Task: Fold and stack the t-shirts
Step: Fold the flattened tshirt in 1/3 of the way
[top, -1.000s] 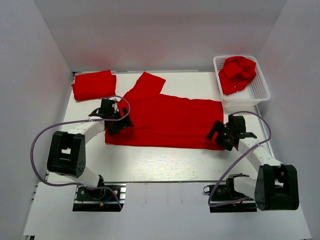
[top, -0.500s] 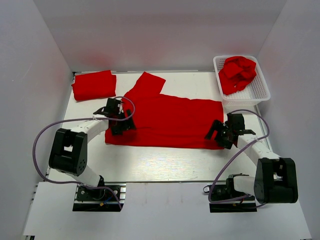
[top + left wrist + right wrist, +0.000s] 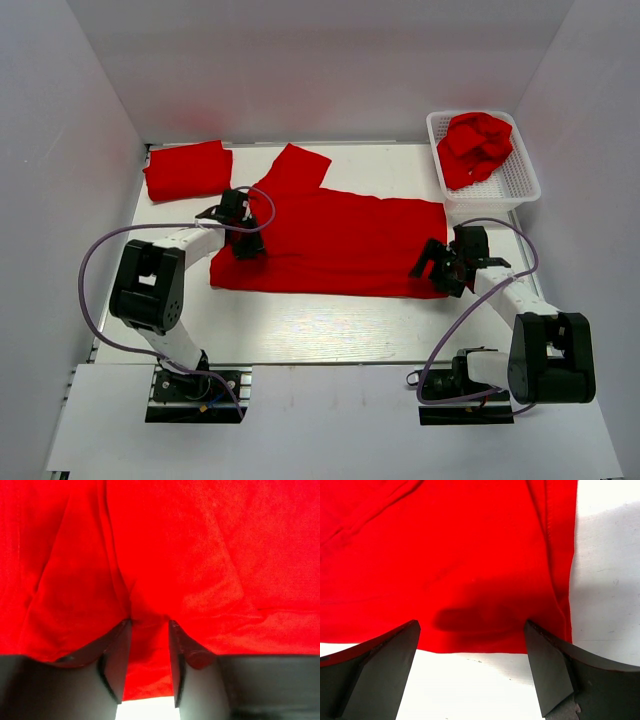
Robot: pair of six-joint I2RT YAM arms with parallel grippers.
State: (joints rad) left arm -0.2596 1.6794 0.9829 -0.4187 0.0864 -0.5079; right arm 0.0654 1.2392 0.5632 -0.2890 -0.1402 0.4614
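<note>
**Left pincer nipping the spread shirt, right pincer gaping at its corner**

Top view: the white plastic mesh basket (image 3: 485, 203) is sitting at the table's far right corner, holding one crumpled plain red cloth t-shirt (image 3: 475, 145) that is heaping above its rim. A folded plain red cloth t-shirt (image 3: 188, 170) is lying at the far left corner. The spread plain red short-sleeved t-shirt (image 3: 340, 240) is lying flat across the middle of the white table (image 3: 320, 325), one sleeve pointing towards the back. Bare table is showing along the whole near edge and as narrow strips at both sides. The left gripper (image 3: 247, 248) is resting on the shirt's left edge; the right gripper (image 3: 432, 268) is sitting at its near right corner.

Left wrist view: the left gripper (image 3: 149, 625) is standing narrow, a ridge of the spread shirt (image 3: 175, 555) sitting between its fingers, creases running out from them.

Right wrist view: the right gripper (image 3: 471, 627) is standing wide, gripping nothing, its fingers straddling the shirt's (image 3: 445, 555) near hem. The side hem is running just outside the right-hand finger's tip, with bare table (image 3: 605, 555) beyond it.
</note>
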